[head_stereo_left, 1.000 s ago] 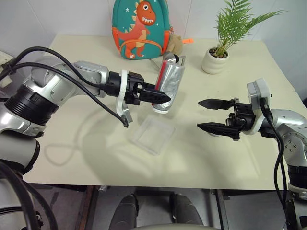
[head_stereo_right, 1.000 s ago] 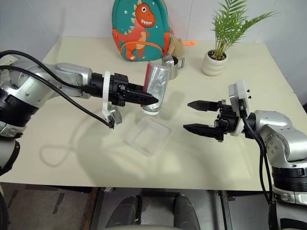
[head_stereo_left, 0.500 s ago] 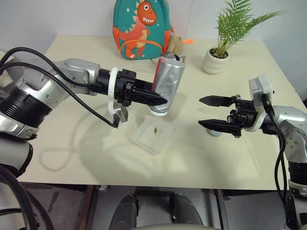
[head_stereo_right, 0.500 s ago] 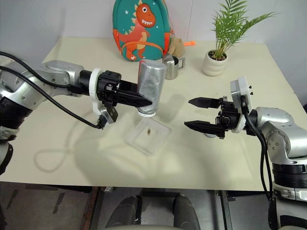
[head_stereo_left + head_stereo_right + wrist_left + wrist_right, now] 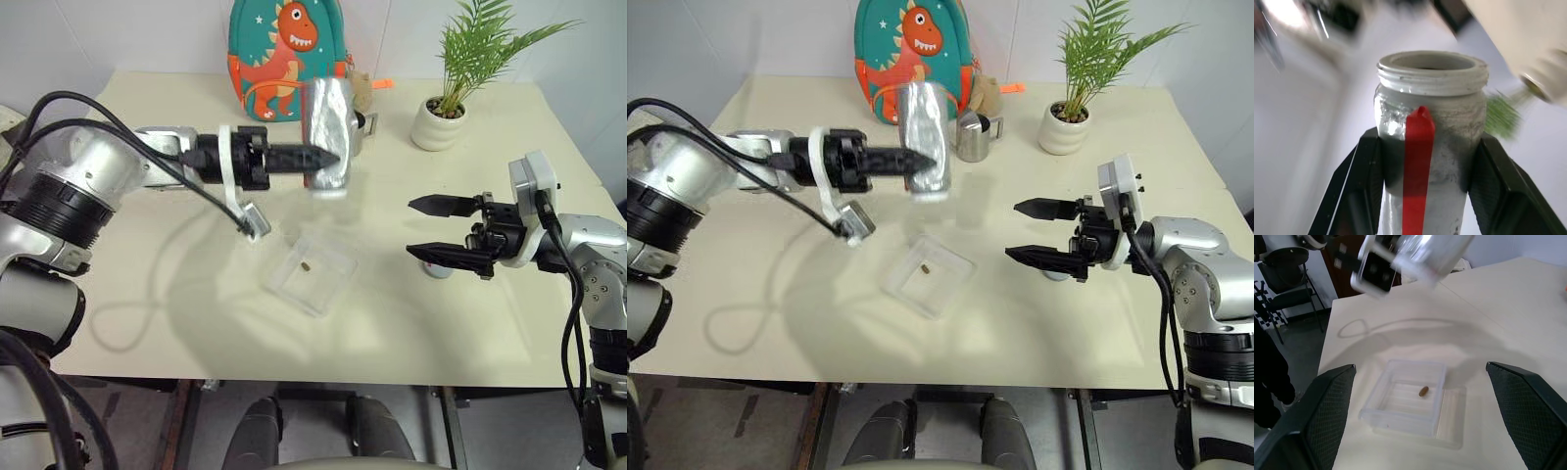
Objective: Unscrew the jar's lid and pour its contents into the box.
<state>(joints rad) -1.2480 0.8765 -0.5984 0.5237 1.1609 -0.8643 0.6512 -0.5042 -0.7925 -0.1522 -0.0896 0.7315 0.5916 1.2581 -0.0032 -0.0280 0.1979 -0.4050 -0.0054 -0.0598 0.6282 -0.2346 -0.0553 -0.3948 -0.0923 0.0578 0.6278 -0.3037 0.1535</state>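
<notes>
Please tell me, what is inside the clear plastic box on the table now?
Inside the box lies one small brownish pellet, near the middle of its floor. Nothing else is seen in it, and the clear walls hide nothing. The jar is held above the table behind it, not in it.

One jar (image 5: pixel 330 137), uncapped; one clear box (image 5: pixel 311 274); one brownish pellet (image 5: pixel 308 264) lying in that box; one small grey round thing (image 5: pixel 438 266) on the table under the right gripper, perhaps the lid, though it is mostly hidden. Two grippers: the left gripper (image 5: pixel 328 157) and the right gripper (image 5: pixel 419 228); two black fingers (image 5: pixel 1364 186) on each. One cream table (image 5: pixel 147 323); one dinosaur backpack (image 5: pixel 286 54); one potted plant (image 5: pixel 441 117); one steel can (image 5: pixel 972 135) behind the jar; one dark chair (image 5: pixel 1290 274) beyond the table.
</notes>
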